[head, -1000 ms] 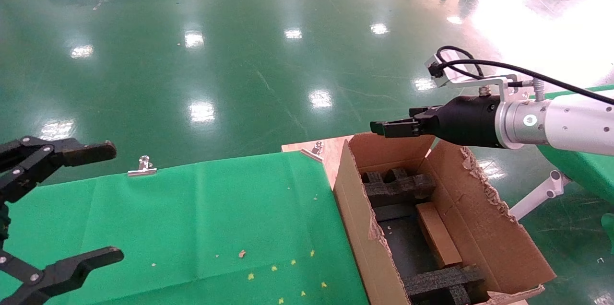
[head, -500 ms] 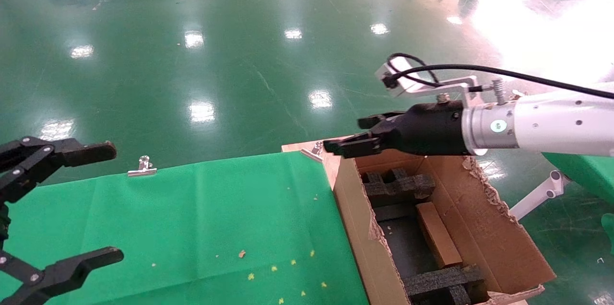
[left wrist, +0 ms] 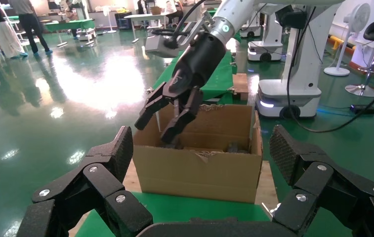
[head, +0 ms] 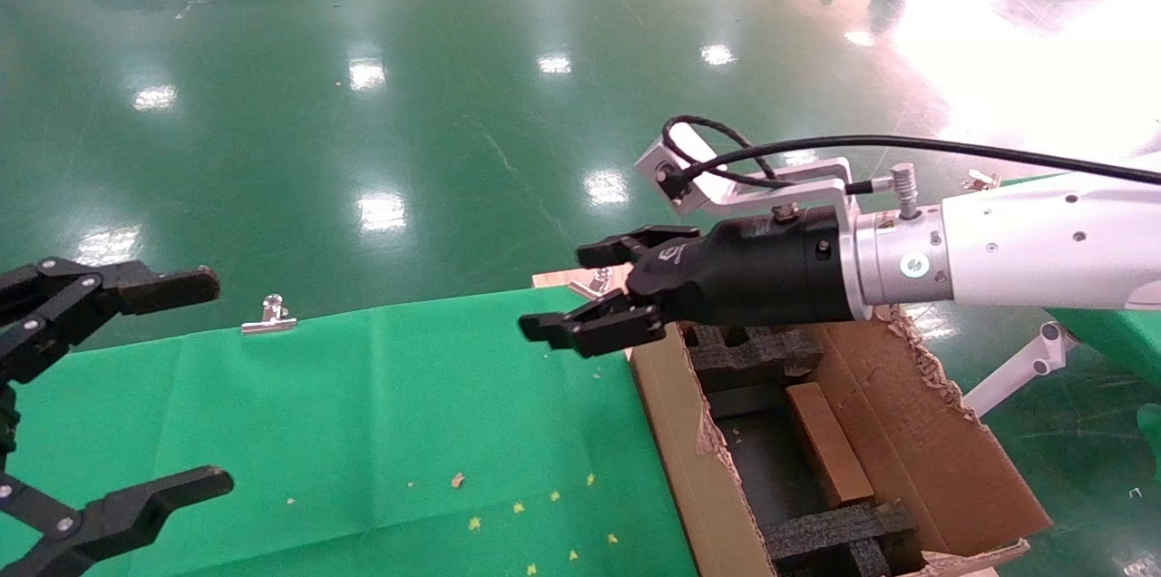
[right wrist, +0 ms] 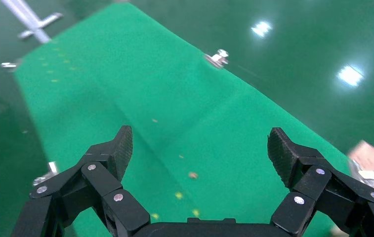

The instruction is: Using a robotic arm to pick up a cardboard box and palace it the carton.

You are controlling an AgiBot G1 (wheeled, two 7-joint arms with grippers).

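The small flat brown cardboard box [head: 827, 444] lies inside the large carton [head: 916, 432], between black foam blocks [head: 753, 350]. My right gripper [head: 580, 291], on the white arm with the green-lit ring [head: 1043, 237], is open and empty; it hangs over the carton's far left corner and the green cloth's edge. It also shows above the carton in the left wrist view [left wrist: 167, 116]. In the right wrist view its fingertips [right wrist: 123, 145] frame bare green cloth. My left gripper [head: 172, 386] is open and empty at the far left; the left wrist view [left wrist: 199, 163] looks at the carton [left wrist: 199, 168].
A green cloth [head: 381, 414] covers the table, held by metal clips [head: 268, 316] at its far edge, with small crumbs [head: 517, 509] near the front. The carton has ragged flaps [head: 925, 359]. A shiny green floor lies beyond.
My right gripper has swung left, from above the carton's far end to over its left corner and the cloth, and its jaws have stayed open. The left gripper has not moved.
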